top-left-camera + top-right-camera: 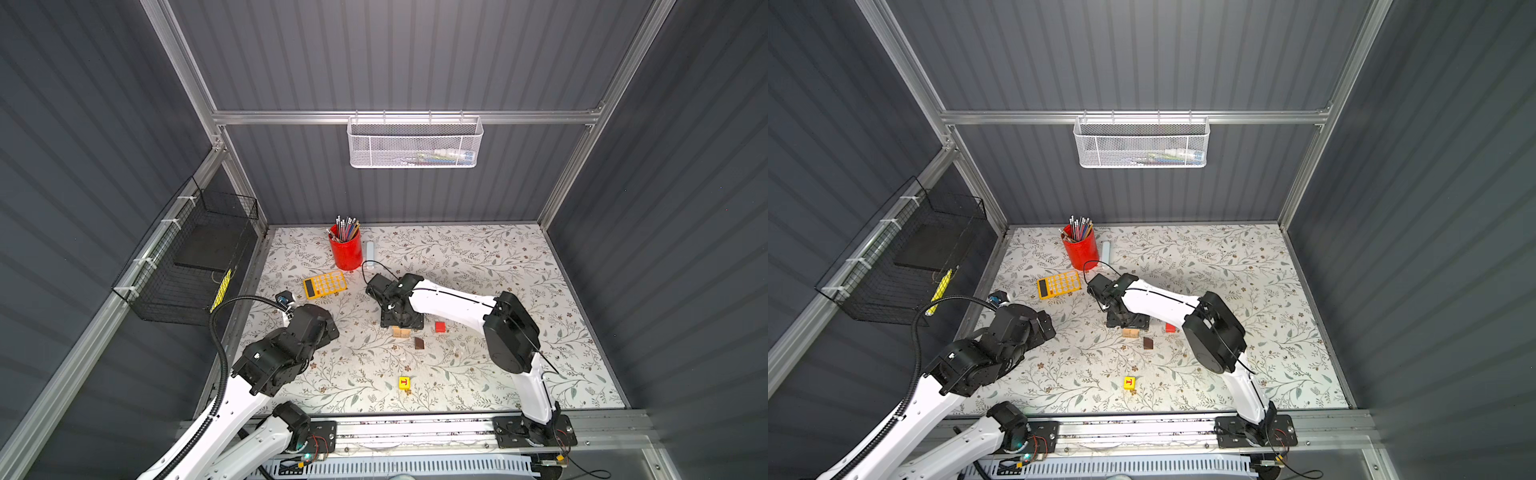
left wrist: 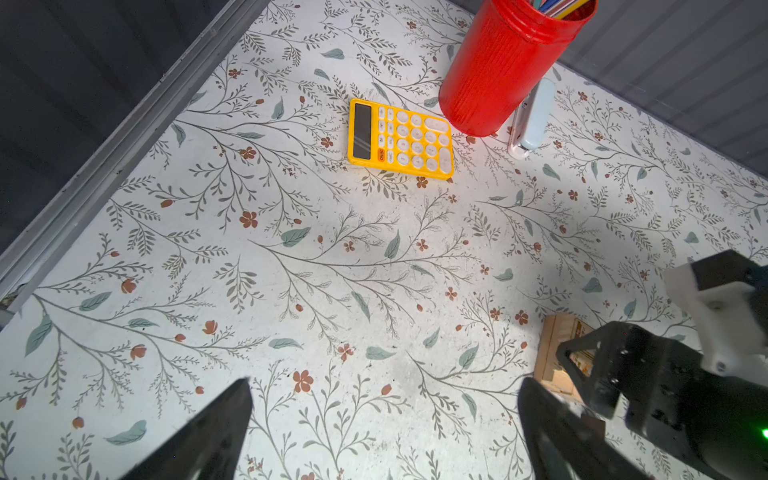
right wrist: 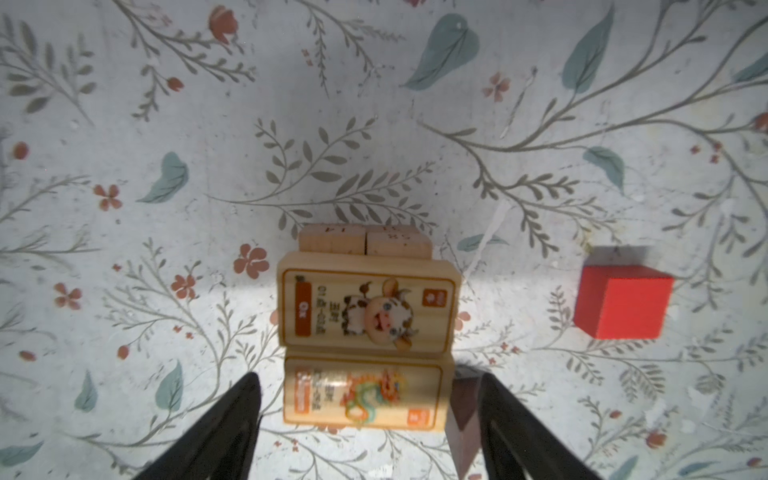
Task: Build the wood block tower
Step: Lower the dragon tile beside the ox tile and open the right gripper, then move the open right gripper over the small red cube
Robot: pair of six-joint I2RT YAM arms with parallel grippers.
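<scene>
From where I stood, the right gripper (image 3: 368, 376) hung directly over the stack of blocks (image 1: 402, 331), just below the middle of the frame in both top views. Its jaws were apart. In the right wrist view a strip of table (image 3: 124, 249) showed between the left finger and the dragon block (image 3: 365, 395), so it gripped nothing.

The dragon block and the ox block (image 3: 368, 307) lay side by side across two plain planks (image 3: 365, 241).

I judged the step in hand to be clearing away from the laid blocks. To do it well, the gripper would have to rise straight up with its jaws wide, because a sideways brush could slide a printed block off the planks. The brown wedge (image 3: 463, 411) sat just beside one finger and could easily be knocked.

The pieces left to add lay near:
- The red cube (image 1: 440, 327) was right of the stack.
- The yellow cube (image 1: 404, 382) was well below it, toward the bottom edge.

The left gripper (image 2: 385, 381) waited at the left of the frame, wide open and empty, well apart from the stack.
</scene>
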